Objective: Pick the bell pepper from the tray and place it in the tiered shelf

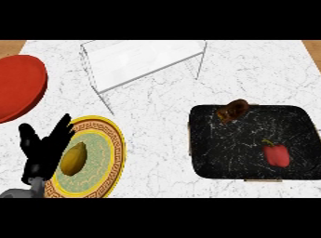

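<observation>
Noted left hand (43, 154) well left of tray (224, 153), fingers spread straight, holding nothing, overlapping rim of patterned plate (119, 139). Found bell pepper (277, 155) lying inside tray, toward its right side. Recorded tiered shelf (145, 62) beyond tray, to its far left.

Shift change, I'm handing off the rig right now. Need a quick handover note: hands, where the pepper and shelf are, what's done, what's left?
Left hand: open, fingers up, resting at lower left by the patterned plate's left edge; holds nothing.
Right hand: not in view.
Bell pepper: lying on the black tray, right of its middle, untouched.
Tiered shelf: top centre of the counter, nothing on it that I can see.
Also there: a brown item at the tray's far edge, a red plate at left.
Done: nothing yet.
Left: grasp the pepper, probably with the right hand as the nearer side, carry it to the shelf, release.
</observation>
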Available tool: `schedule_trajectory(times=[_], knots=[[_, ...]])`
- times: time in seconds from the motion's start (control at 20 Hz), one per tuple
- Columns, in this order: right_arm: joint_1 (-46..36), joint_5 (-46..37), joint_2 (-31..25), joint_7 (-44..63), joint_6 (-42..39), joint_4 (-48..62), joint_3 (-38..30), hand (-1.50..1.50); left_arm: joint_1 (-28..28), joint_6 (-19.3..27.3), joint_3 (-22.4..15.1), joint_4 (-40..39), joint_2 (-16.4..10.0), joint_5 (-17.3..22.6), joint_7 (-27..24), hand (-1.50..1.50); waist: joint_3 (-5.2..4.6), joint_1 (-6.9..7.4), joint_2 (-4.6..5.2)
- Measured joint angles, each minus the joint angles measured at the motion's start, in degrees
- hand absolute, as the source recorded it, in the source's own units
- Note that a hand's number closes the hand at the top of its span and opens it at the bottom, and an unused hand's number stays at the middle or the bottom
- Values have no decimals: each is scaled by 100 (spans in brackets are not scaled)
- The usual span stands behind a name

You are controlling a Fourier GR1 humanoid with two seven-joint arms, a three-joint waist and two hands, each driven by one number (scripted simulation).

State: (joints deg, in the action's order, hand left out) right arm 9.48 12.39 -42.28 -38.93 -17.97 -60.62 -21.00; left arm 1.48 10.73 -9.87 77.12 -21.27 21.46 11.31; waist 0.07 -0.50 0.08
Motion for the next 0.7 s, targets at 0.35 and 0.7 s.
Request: schedule_trajectory(times=[0.35,0.7], knots=[[676,-49,-451,794,-505,-1469,56,-150,58,16,88,-21,66,-88,105,0,-18,-32,-22],[1066,-322,-234,2739,192,-3379,246,-150,114,-45,177,30,47,-123,280,0,-21,-16,-22]])
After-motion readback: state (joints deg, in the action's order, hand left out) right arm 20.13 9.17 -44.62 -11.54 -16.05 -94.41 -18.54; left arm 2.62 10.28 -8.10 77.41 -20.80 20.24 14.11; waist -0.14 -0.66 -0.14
